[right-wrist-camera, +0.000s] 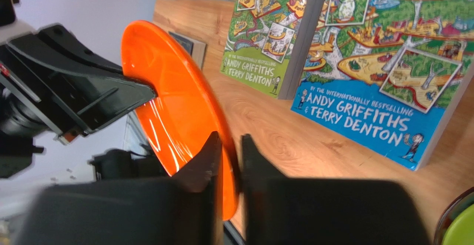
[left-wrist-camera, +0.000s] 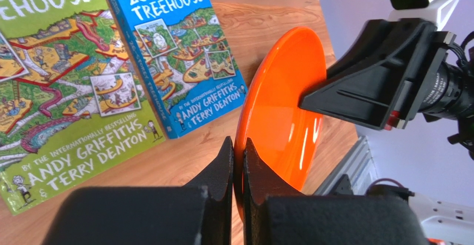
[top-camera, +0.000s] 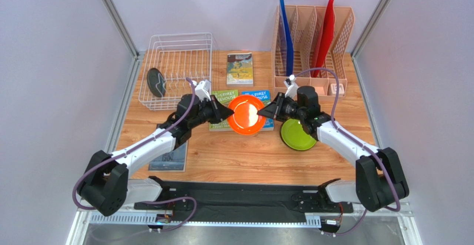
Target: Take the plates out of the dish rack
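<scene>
The orange plate [top-camera: 246, 114] is being held roughly flat above the middle of the table [top-camera: 250, 159], clear of the wood, with its face turned upwards. Its left rim is being pinched by the left gripper [left-wrist-camera: 238, 145], whose fingers are being pressed together on either side of the thin edge. Its right rim is being clamped in the same way by the right gripper [right-wrist-camera: 229, 142], so the plate is being gripped from both sides at once. A green book [top-camera: 221, 96] and a blue book [top-camera: 257, 94] are being partly covered by the plate in the top view; both are lying flat just beyond it. The dish rack [top-camera: 179, 38] is being kept at the far left, and the dark grey plate [top-camera: 156, 82] is being propped upright at its near left part. The lime green plate [top-camera: 297, 136] is being rested flat on the table to the right of centre, beneath the right arm.
</scene>
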{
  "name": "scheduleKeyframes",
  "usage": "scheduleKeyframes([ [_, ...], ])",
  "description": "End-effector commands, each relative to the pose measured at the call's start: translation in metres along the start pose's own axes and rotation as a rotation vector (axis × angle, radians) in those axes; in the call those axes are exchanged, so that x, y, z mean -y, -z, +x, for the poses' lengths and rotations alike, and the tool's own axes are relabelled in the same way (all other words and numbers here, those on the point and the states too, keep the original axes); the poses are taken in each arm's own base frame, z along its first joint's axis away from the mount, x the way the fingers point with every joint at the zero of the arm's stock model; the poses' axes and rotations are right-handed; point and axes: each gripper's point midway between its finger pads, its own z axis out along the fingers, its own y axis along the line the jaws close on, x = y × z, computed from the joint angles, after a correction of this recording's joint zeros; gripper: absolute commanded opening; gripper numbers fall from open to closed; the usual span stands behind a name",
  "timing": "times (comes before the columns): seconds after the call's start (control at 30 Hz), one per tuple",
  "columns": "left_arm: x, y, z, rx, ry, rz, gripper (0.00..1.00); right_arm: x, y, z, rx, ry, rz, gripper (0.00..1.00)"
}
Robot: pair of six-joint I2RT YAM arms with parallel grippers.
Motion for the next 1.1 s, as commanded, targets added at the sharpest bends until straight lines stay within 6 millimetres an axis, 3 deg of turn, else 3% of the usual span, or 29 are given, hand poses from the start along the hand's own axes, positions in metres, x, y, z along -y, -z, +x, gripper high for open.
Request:
scheduleKeyframes([
  [0.0, 0.029, -0.002, -0.020, 0.060, -0.018, 0.088, 0.00, -0.014, 0.003, -0.012, 0.052, 0.051, -0.038, 0.00],
  [0.03, 0.023, -0.001, -0.019, 0.058, -0.021, 0.057, 0.09, -0.002, 0.008, -0.008, 0.043, 0.039, 0.023, 0.00],
  [0.07, 0.020, 0.000, -0.020, 0.062, -0.042, 0.039, 0.29, -0.003, 0.017, -0.015, 0.076, 0.059, 0.049, 0.00],
  [0.13, 0.013, 0.006, -0.025, 0.082, -0.064, -0.013, 0.56, 0.023, 0.033, -0.017, 0.100, 0.042, 0.170, 0.00],
  [0.17, 0.007, 0.009, -0.028, 0.091, -0.099, -0.047, 0.75, 0.023, 0.046, -0.023, 0.138, 0.044, 0.196, 0.00],
  [0.2, 0.010, 0.017, -0.039, 0.125, -0.122, -0.066, 0.84, 0.038, 0.055, -0.025, 0.162, 0.031, 0.254, 0.00],
  [0.27, -0.009, 0.027, -0.047, 0.154, -0.193, -0.185, 0.98, 0.066, 0.081, -0.025, 0.196, -0.030, 0.366, 0.00],
  [0.3, -0.007, 0.037, -0.060, 0.196, -0.220, -0.217, 0.99, 0.073, 0.094, -0.026, 0.231, -0.040, 0.409, 0.00],
  [0.33, -0.025, 0.047, -0.064, 0.209, -0.240, -0.320, 1.00, 0.090, 0.109, -0.022, 0.231, -0.078, 0.478, 0.00],
  [0.43, -0.040, 0.076, -0.091, 0.296, -0.338, -0.486, 1.00, 0.116, 0.136, -0.011, 0.248, -0.127, 0.604, 0.00],
  [0.57, -0.047, 0.106, -0.116, 0.375, -0.428, -0.613, 1.00, 0.139, 0.152, 0.006, 0.250, -0.194, 0.708, 0.00],
  [0.63, -0.046, 0.115, -0.123, 0.404, -0.438, -0.635, 1.00, 0.154, 0.166, 0.005, 0.295, -0.238, 0.764, 0.00],
  [0.83, -0.047, 0.119, -0.123, 0.406, -0.454, -0.644, 1.00, 0.176, 0.176, 0.016, 0.288, -0.320, 0.803, 0.00],
  [1.07, -0.054, 0.112, -0.117, 0.388, -0.445, -0.648, 1.00, 0.184, 0.162, 0.023, 0.246, -0.338, 0.753, 0.02],
])
